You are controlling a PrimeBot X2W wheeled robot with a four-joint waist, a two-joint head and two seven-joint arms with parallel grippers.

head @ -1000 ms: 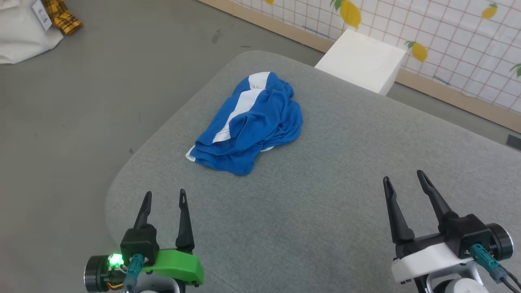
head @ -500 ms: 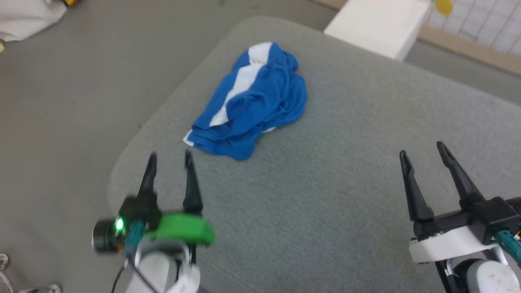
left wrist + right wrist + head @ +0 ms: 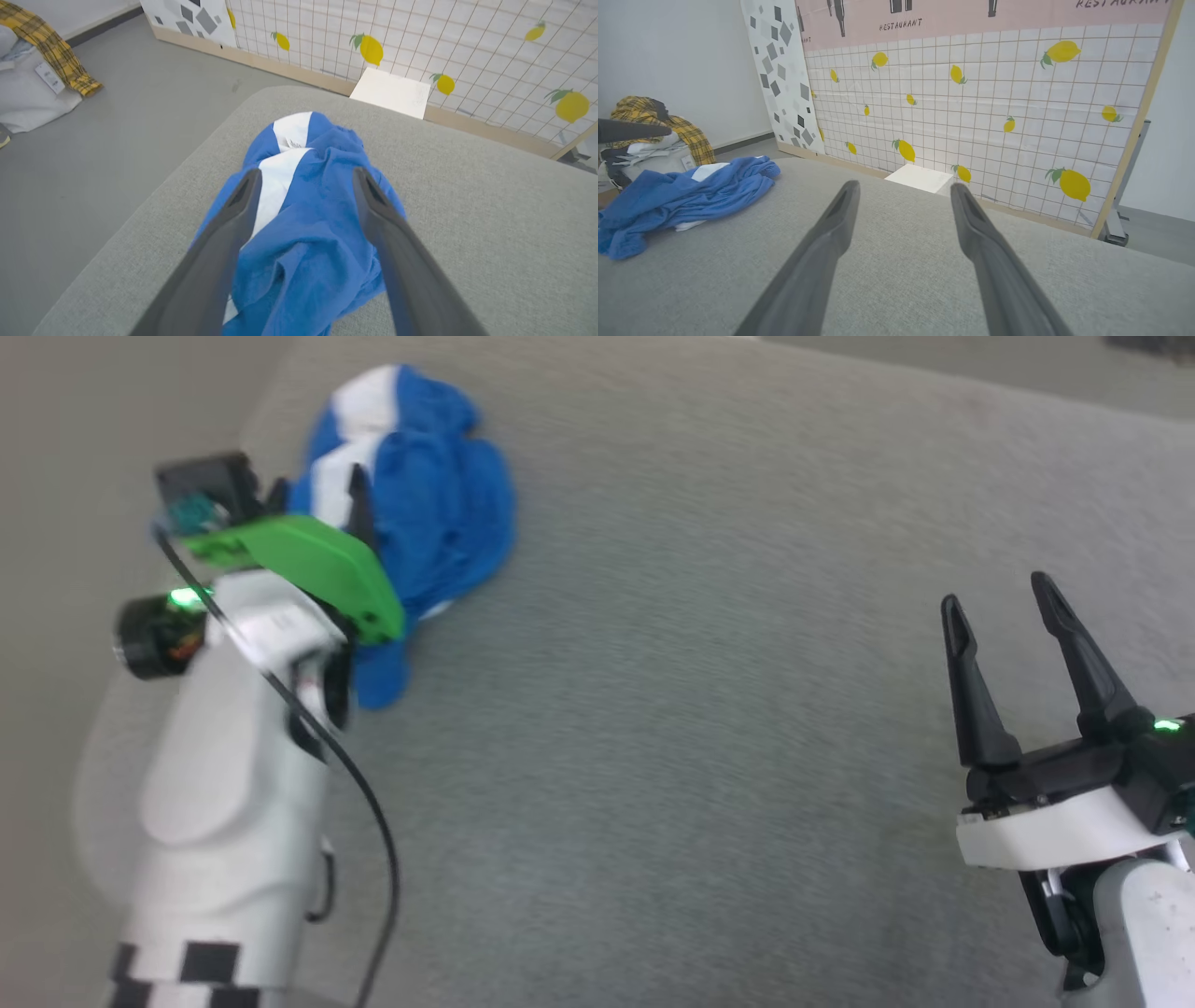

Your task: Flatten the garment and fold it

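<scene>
Garment (image 3: 439,513), royal blue with white stripe panels, lies crumpled in a heap near the rounded far-left corner of the grey cloth-covered table (image 3: 700,709). The left gripper (image 3: 307,173) hangs right over the heap with its jaws spread wide and gripping nothing, though whether the fingers touch the cloth cannot be told. The right gripper (image 3: 996,590) hovers over bare table well apart from the garment, at the lower right of the head view, jaws likewise wide and empty.
</scene>
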